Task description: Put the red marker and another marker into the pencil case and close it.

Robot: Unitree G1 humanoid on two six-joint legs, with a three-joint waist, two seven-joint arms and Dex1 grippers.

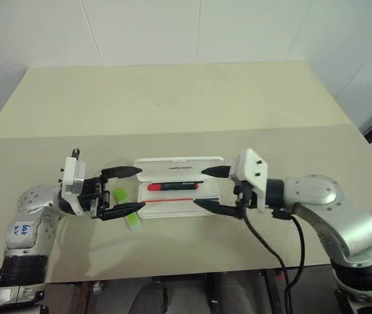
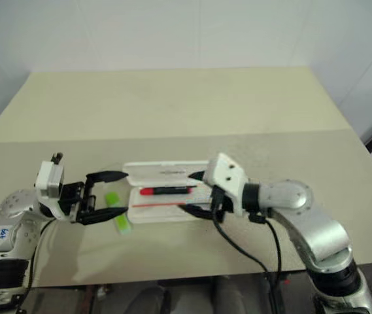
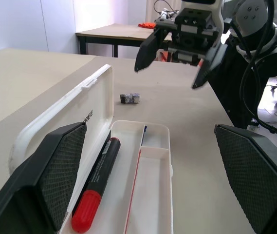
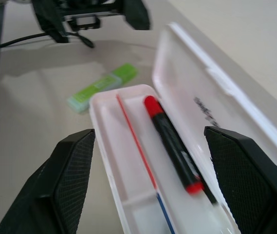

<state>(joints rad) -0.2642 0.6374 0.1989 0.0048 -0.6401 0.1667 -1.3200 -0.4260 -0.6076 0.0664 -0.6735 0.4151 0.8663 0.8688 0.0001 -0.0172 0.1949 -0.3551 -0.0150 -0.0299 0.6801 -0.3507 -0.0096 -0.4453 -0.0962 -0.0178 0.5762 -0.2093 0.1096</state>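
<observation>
Red marker (image 4: 172, 144) already in open case (image 1: 172, 208), along hinge side beside raised lid. Green highlighter (image 1: 128, 209) on table just left of case, under my left pincer (image 1: 121, 191), spread wide, empty. Right pincer (image 1: 206, 188) spread, empty, at case's right end.

Next, I judge: lower left pincer over highlighter, pinch across flat sides at mid-length, lift clear of case rim, lay in free channel. Keep right pincer clear of lid.

Silver arms, white wrist blocks, black textured fingers (image 3: 63, 170), black cables, and seemingly blue scribbles on the left arm.
</observation>
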